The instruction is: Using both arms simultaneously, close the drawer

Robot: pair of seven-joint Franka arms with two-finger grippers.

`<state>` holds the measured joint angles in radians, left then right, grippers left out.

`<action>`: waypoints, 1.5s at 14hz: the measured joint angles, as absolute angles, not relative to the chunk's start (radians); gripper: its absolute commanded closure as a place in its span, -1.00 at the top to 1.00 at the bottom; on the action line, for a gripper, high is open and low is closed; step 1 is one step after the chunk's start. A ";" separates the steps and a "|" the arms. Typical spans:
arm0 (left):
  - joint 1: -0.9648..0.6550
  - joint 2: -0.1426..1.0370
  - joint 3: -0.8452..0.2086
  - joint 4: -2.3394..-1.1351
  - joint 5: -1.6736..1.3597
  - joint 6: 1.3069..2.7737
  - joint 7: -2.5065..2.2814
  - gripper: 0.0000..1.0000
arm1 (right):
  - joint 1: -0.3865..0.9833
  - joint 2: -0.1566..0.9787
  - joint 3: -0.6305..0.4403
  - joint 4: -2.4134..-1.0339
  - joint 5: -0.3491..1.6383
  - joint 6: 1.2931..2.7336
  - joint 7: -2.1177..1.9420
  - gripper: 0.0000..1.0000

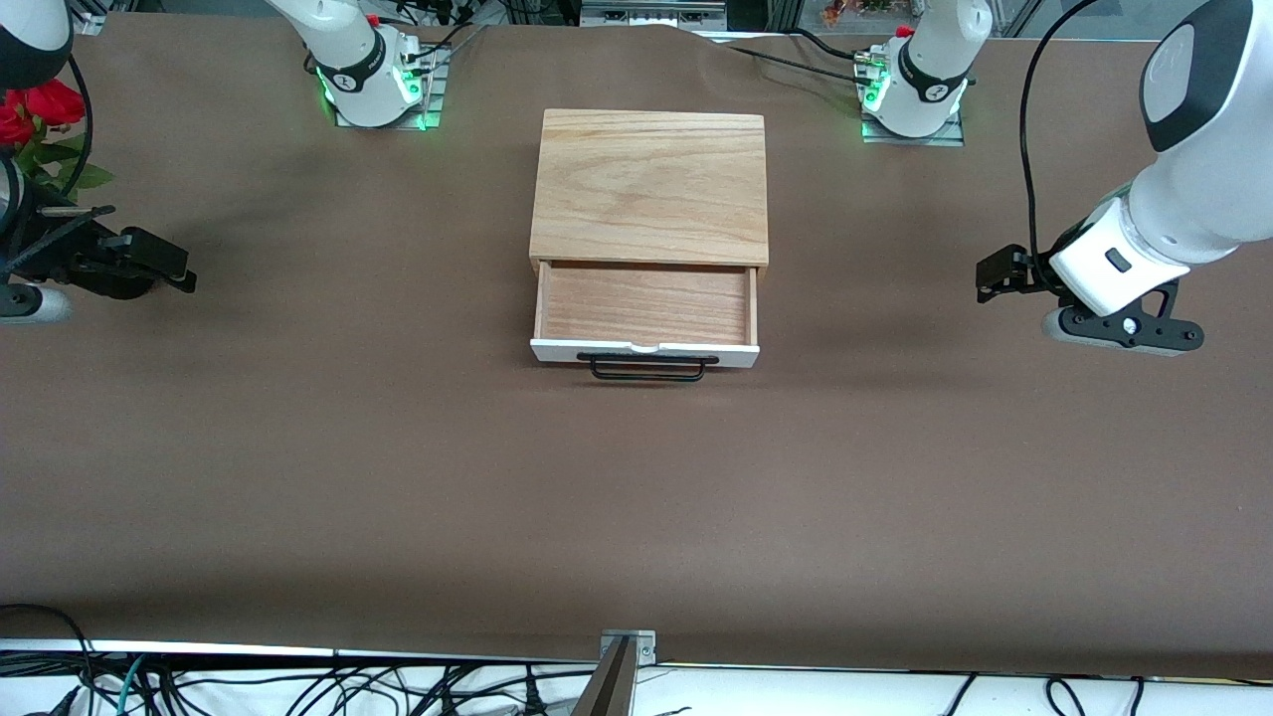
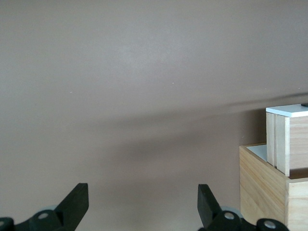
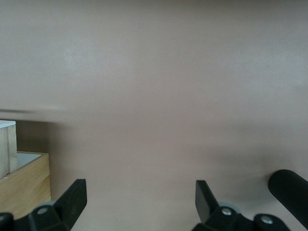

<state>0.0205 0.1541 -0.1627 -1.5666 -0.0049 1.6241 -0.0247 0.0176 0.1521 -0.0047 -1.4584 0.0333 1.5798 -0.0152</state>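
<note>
At the middle of the desk (image 1: 298, 477) sits the oak box (image 1: 650, 184), with the drawer (image 1: 644, 316) pulled out toward the front camera, its white front panel and black wire handle (image 1: 647, 367) on the side nearest that camera. The drawer's wooden floor is bare.

Both arms are held high at the two ends of the desk, on either side of the drawer and well apart from it. The left arm (image 1: 1183, 179) bends down from its base, wrist turned downward, so that the left gripper (image 1: 998, 274) points almost straight down over bare brown cloth. The right arm (image 1: 20, 60) mirrors it, and the right gripper (image 1: 164, 267) likewise points almost straight down over bare cloth.

From the front, neither pair of fingers can be judged. The wrist views settle it: the left gripper (image 2: 142, 199) has its fingers (image 2: 77, 199) spread wide with nothing between them, and the right gripper (image 3: 140, 197) also shows its fingers (image 3: 76, 196) wide apart and empty.

Each wrist view also catches the box from the side, which the front view does not: the left shows the drawer's side wall (image 2: 284, 142) jutting from the box, and the right shows a corner of the box (image 3: 24, 185) at its edge.

Wide open cloth lies between each gripper and the box, and between the drawer front and the desk edge nearest the front camera.
</note>
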 measured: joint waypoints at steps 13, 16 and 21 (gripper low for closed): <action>0.022 0.154 -0.162 -1.566 -0.005 1.624 -0.025 1.00 | 0.027 0.152 -0.004 -1.458 0.005 1.580 -0.015 1.00; 0.024 0.154 -0.162 -1.560 -0.005 1.624 -0.025 1.00 | 0.027 0.152 -0.005 -1.458 0.005 1.580 -0.015 1.00; 0.024 0.154 -0.162 -1.546 -0.005 1.624 -0.025 1.00 | 0.027 0.152 -0.005 -1.458 0.005 1.580 -0.015 1.00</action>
